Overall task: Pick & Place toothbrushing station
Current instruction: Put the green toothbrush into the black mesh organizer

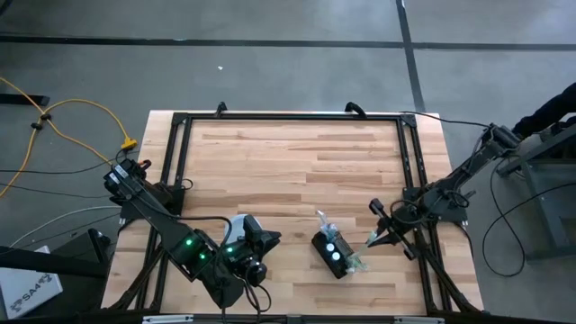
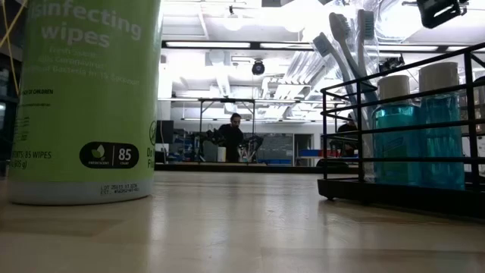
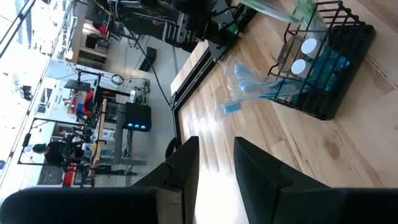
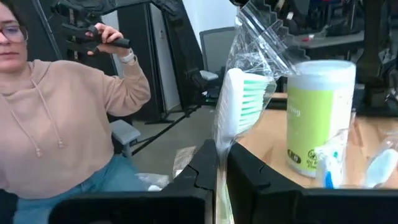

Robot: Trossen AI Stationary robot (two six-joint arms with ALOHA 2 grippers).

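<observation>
Right gripper [image 4: 216, 163] pinches wrapped toothbrush [image 4: 236, 102], handle hidden.

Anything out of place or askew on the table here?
The wrapped blue toothbrushes lean in the black wire holder. The right gripper pinches another wrapped, green-bristled toothbrush. Nothing spilled.

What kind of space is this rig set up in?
Probably a robotics lab or workshop: a wooden table framed in black metal rails, yellow cable lying loose on a concrete floor, and equipment racks under bright ceiling lights beyond.
</observation>
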